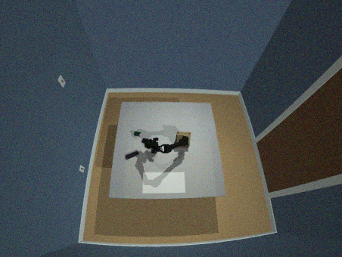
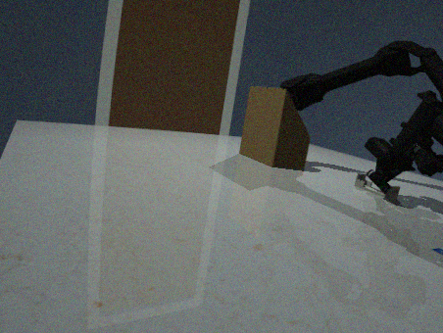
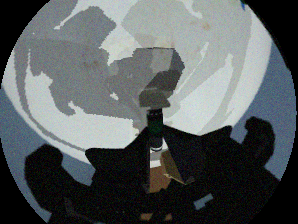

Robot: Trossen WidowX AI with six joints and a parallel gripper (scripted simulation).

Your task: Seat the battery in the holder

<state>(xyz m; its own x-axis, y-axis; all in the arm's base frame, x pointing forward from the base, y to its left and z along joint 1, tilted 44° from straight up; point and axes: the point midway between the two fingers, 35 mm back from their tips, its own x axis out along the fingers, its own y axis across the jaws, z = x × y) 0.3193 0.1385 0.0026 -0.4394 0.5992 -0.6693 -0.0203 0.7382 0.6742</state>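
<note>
Gripper [image 3: 154,152] is clamped on the battery [image 3: 154,137], as I read it from the wrist camera: a slim dark cylinder with a greenish band runs up between the two dark fingers, its far end pointing away from the camera. Just beyond that far end sits a grey angular block that I take to be the holder [image 3: 161,72]; whether the battery's tip touches it I cannot tell at this resolution. The holder lies on the pale table [image 3: 206,43], which is crossed by grey shadows of the arm.

From the exterior camera, my gripper [image 2: 379,182] hangs low at the right of the scene, tilted down toward the table [image 2: 147,206]. A small pale piece [image 2: 361,180] lies on the surface just left of the fingertips, and a small grey block [image 2: 392,194] sits just below them. Farther back and to the left stands a tan box [image 2: 274,127], with the arm's base link [image 2: 314,88] reaching out from its top.

In the top view the arm [image 1: 164,147] stretches left from the tan box [image 1: 183,137]. A short dark bar [image 1: 132,154] lies on the table near and left of the gripper, and a small greenish object [image 1: 137,133] lies far and left of it, both apart from the arm.
</note>
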